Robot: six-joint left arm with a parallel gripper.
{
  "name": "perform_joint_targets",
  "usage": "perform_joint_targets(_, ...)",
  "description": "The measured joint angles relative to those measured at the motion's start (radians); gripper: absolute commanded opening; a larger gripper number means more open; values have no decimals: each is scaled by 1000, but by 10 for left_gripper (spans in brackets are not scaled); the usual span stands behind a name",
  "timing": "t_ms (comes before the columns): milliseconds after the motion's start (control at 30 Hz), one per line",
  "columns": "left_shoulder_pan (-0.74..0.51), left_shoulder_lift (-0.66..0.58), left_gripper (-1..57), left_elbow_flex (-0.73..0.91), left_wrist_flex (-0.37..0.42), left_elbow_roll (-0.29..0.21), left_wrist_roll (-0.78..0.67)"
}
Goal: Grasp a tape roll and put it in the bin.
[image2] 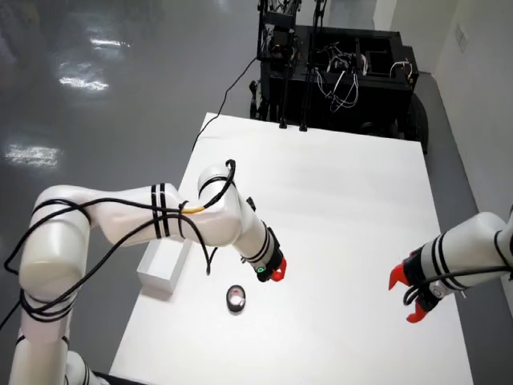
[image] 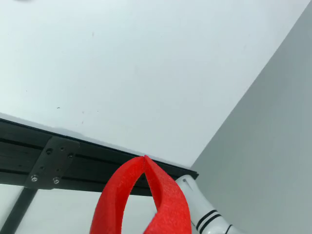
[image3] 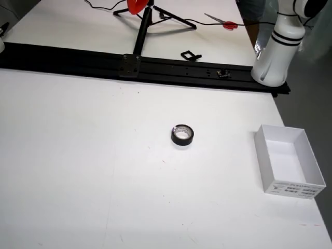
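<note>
Your gripper hangs with red fingers pressed together, holding nothing. The tape roll lies flat on the table, just below-left of it in the overhead view, nearer than the idle arm.

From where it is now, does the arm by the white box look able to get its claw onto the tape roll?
Probably yes: the claw hangs high and off to one side of the tape roll, with only bare table between them.

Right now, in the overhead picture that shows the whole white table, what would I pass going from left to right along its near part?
White box → black tape roll → red jaws of the working arm → red jaws of the second arm.
</note>
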Motion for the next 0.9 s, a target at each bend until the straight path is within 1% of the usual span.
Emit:
perform_joint_targets(400,2,11,5,-16,11,0,-45)
perform_joint_targets(500,1,14,64,-20,21,1,-65)
perform_joint_targets(567,3,14,82,-19,28,1,-85)
perform_joint_targets(700,15,-3,145,6,32,3,-123)
perform_joint_targets(800,35,-23,220,37,31,6,-156)
perform_joint_targets(833,45,-31,233,50,30,6,-168)
perform_joint_targets(900,67,-45,238,75,29,8,-194)
